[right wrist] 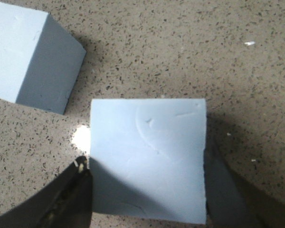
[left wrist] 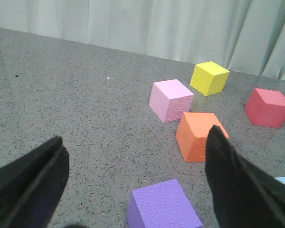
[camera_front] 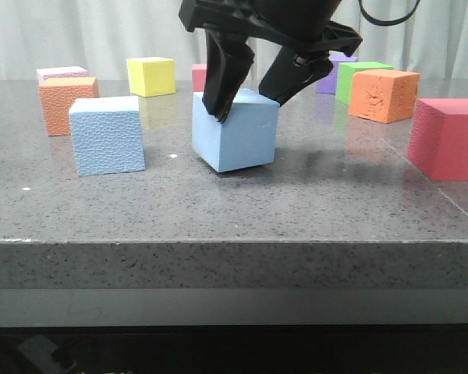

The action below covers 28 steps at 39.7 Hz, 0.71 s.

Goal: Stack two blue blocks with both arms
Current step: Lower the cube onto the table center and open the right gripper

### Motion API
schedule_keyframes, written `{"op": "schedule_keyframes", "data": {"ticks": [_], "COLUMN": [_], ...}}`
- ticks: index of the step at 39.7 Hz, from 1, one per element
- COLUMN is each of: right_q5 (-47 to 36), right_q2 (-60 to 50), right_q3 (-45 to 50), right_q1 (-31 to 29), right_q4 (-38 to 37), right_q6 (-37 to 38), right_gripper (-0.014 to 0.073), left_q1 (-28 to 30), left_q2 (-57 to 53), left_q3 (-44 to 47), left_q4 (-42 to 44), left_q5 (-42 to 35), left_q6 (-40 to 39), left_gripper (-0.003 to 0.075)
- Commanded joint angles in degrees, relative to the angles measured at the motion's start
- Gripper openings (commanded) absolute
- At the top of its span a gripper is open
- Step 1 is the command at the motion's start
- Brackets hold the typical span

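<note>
My right hand straddles the smooth blue block at frame centre, fingers spread, apparently touching its sides; my left hand hangs wide open, empty.

My right gripper is glossy black, built of angular plates that narrow into two wedge-shaped fingers, with a thin black cable looping behind it. My left gripper shows two matte black, blunt-tipped fingers
</note>
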Motion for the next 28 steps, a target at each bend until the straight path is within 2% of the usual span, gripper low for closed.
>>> {"op": "schedule_keyframes", "data": {"ticks": [1, 5, 15, 28], "right_q5": [-2.53, -2.28, -2.21, -0.07], "right_q2": [-2.63, -2.63, -2.63, -4.10], "right_q3": [-1.48, -1.48, -1.48, -2.90], "right_q1": [0.00, 0.00, 0.00, -0.12], "right_q4": [0.00, 0.35, 1.32, 2.12], "right_q6": [-0.62, -0.62, -0.62, -0.51], "right_gripper": [0.0433, 0.0454, 0.0619, 0.0624], "left_q1": [0.13, 0.13, 0.13, 0.13], "left_q2": [-0.14, -0.14, -0.14, -0.14], "left_q3": [-2.12, -2.12, -2.12, -2.12], "left_q4": [-0.11, -0.11, -0.11, -0.11], "left_q5": [-4.69, -4.69, -4.69, -4.59], "left_q6": [-0.22, -0.22, -0.22, -0.22], "left_gripper": [0.0564, 0.0564, 0.0565, 0.0564]}}
